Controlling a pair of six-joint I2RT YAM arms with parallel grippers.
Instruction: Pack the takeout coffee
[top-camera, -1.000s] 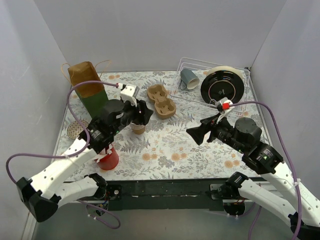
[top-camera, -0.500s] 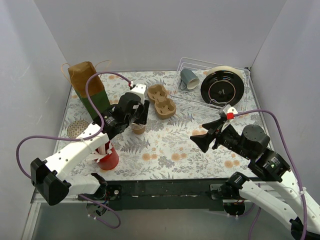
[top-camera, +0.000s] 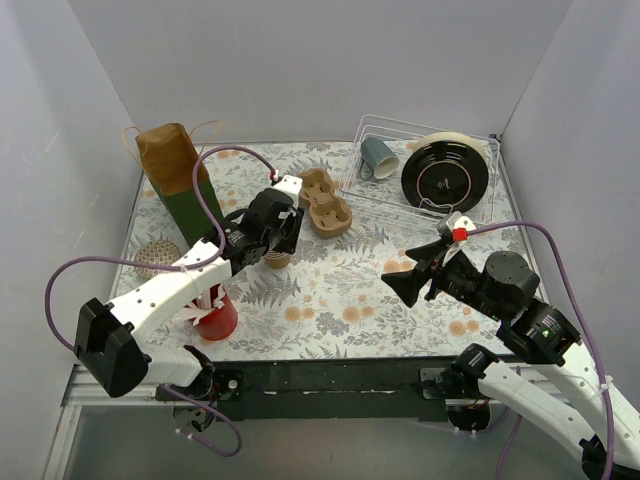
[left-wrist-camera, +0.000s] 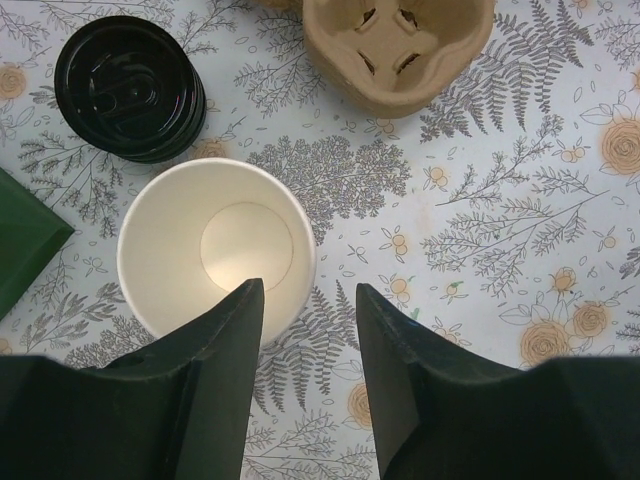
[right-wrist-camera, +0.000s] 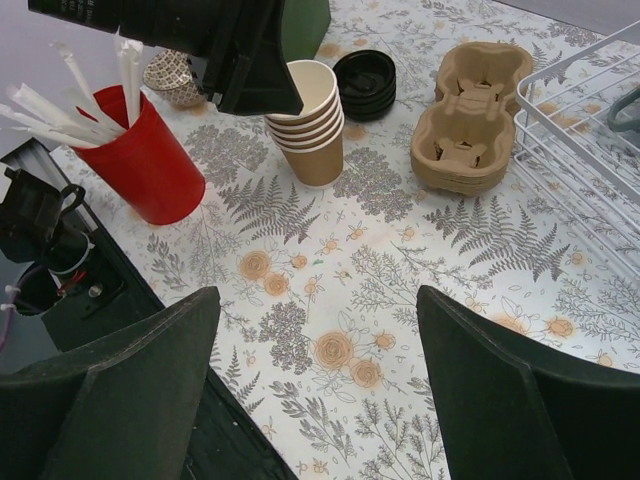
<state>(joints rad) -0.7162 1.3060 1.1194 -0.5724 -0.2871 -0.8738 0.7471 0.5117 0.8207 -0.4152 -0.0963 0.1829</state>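
Note:
A stack of tan kraft paper cups (top-camera: 277, 260) stands open, with no lid, left of the table's middle. In the left wrist view the top cup (left-wrist-camera: 205, 245) shows white inside. A stack of black lids (left-wrist-camera: 130, 88) lies just beyond it. My left gripper (top-camera: 281, 236) is open and hovers right over the stack. In its own view (left-wrist-camera: 305, 300) one finger is over the cup's mouth and the other is outside its right wall. My right gripper (top-camera: 405, 281) is open and empty, above the table to the right of the cups. Its view shows the cups (right-wrist-camera: 312, 125) and lids (right-wrist-camera: 365, 80).
A pulp cup carrier (top-camera: 322, 200) lies behind the cups. A green and kraft bag (top-camera: 175, 180) stands at the back left. A red cup of white sticks (top-camera: 215, 315) stands at the front left, near a small patterned bowl (top-camera: 153, 258). A wire rack (top-camera: 480, 215) holds a grey-blue mug (top-camera: 378, 157) and a black plate (top-camera: 447, 172).
My left arm has stretched out and its gripper has moved down, over the cup stack. The right gripper drew back slightly, then held still.

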